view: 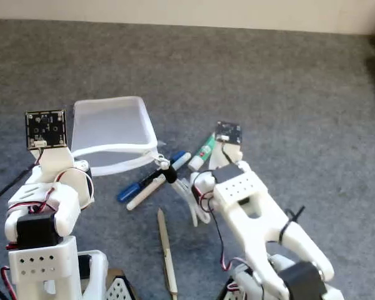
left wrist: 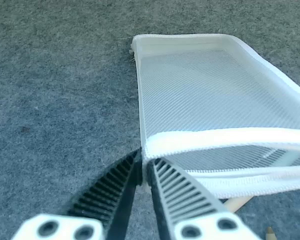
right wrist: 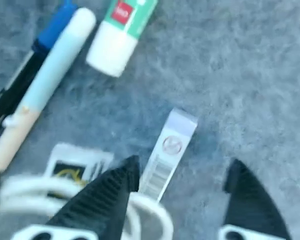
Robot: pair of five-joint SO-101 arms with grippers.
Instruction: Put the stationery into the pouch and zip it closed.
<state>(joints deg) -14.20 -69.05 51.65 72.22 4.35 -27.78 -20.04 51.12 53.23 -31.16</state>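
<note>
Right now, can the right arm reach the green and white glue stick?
Probably yes. The right tool is open and the glue stick lies just ahead of it, uncovered; only a small white block lies between them.

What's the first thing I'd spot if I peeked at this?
Probably the see-through white pouch, lying open with the left gripper pinching its rim. Next come the blue pen and the green glue stick, scattered just beside the pouch's mouth, near the open right gripper.
</note>
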